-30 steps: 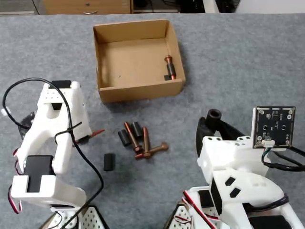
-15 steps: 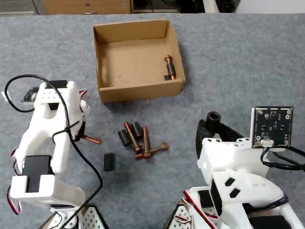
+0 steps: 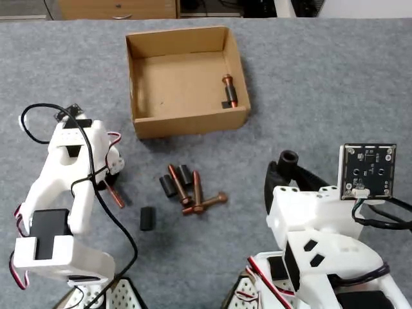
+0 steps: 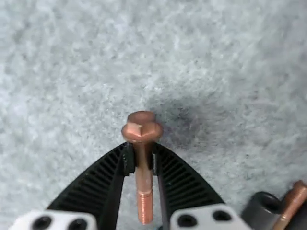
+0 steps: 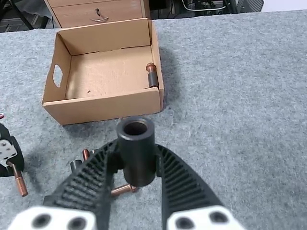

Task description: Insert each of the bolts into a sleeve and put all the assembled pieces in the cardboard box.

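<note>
My left gripper [image 4: 140,158] is shut on a copper bolt [image 4: 142,163], head outward, just above the grey mat; from above this bolt [image 3: 115,195] hangs at the left arm's tip, left of the parts pile. My right gripper [image 5: 135,160] is shut on a black sleeve [image 5: 136,149], held upright with its bore open; the same sleeve [image 3: 289,158] shows at the lower right in the high view. Three loose bolts [image 3: 193,191] and three black sleeves [image 3: 167,186] lie mid-table. The cardboard box [image 3: 185,125] at the back holds one assembled piece [image 3: 230,92].
A lone black sleeve [image 3: 148,218] lies nearest the front, between the arms. A black cable [image 3: 111,219] loops around the left arm. A wooden drawer unit [image 5: 96,10] stands beyond the table's far edge.
The left arm's wrist has rotated, swinging the held bolt from pointing right toward the pile to pointing down toward the front. The right arm has barely moved.
</note>
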Robot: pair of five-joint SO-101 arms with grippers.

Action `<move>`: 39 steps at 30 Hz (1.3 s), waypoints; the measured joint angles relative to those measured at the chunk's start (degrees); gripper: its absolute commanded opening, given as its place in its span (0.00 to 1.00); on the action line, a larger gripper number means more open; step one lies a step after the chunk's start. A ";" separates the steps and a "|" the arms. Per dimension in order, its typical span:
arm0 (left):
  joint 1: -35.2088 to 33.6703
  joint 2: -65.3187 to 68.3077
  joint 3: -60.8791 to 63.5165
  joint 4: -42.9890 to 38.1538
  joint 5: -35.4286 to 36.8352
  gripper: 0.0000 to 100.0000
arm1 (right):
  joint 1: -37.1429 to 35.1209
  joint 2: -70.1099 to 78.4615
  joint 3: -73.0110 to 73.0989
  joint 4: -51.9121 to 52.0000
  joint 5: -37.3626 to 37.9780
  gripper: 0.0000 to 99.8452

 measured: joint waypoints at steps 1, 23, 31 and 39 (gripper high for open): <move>0.00 0.00 0.00 -0.09 -1.41 0.02 | 0.00 0.00 0.00 0.00 0.00 0.00; -4.04 0.09 4.13 -12.13 -13.10 0.02 | 0.00 0.00 0.00 0.00 0.00 0.00; -4.48 0.00 5.36 -14.95 -13.10 0.02 | -0.09 0.00 -0.09 0.00 0.00 0.00; -4.57 0.09 -2.90 -2.29 -13.10 0.02 | -0.09 0.00 -0.09 0.00 0.00 0.00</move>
